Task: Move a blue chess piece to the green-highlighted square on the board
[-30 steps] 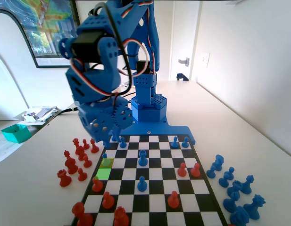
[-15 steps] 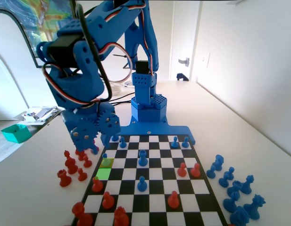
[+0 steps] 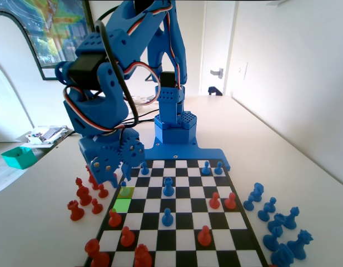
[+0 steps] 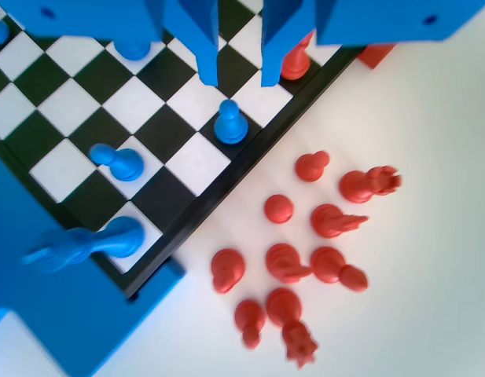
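White table (image 3: pixel 304 183) carries the board (image 3: pixel 182 222); tool (image 4: pixel 236 78) parted above the blue chess piece (image 4: pixel 229 123).

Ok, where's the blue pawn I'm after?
Fixed view: the blue pawn stands on the yellow-tinted square at the board's left edge, under the open gripper.

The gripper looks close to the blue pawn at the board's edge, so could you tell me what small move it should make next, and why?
Probably a short descent. In the wrist view the gripper hangs open above the board, and the blue pawn stands free just below the gap between its jaws. The fixed view agrees: the pawn sits on the yellow-tinted square, one short of the green-highlighted square.
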